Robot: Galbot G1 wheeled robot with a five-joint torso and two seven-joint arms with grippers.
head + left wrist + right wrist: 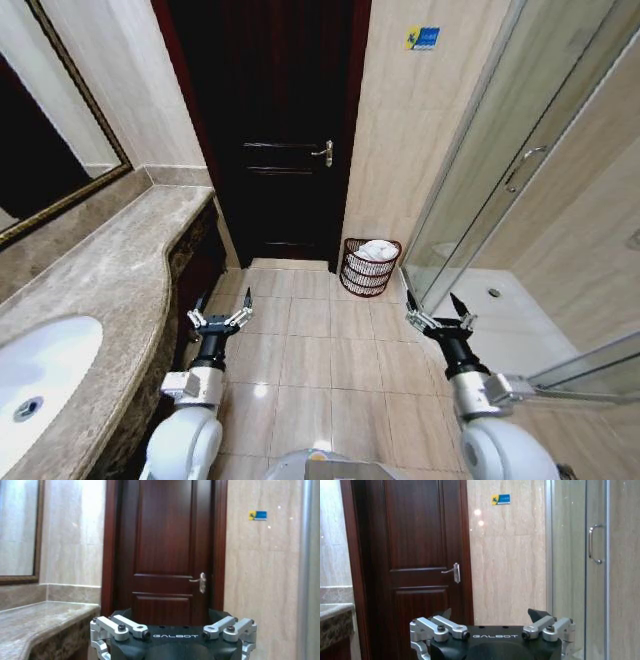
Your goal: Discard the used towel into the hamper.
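Reading "GALBOT", both open-jawed grippers [172, 635] [492, 635] face the door [167, 555].

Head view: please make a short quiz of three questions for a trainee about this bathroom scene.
1. True or false: the hamper stands on the counter.
2. What lies inside the hamper? A) white towel B) bottle C) nothing
3. The left gripper and right gripper are both ____.

Key: 1 false, it stands on the floor beside the door. 2 A, the towel. 3 open.
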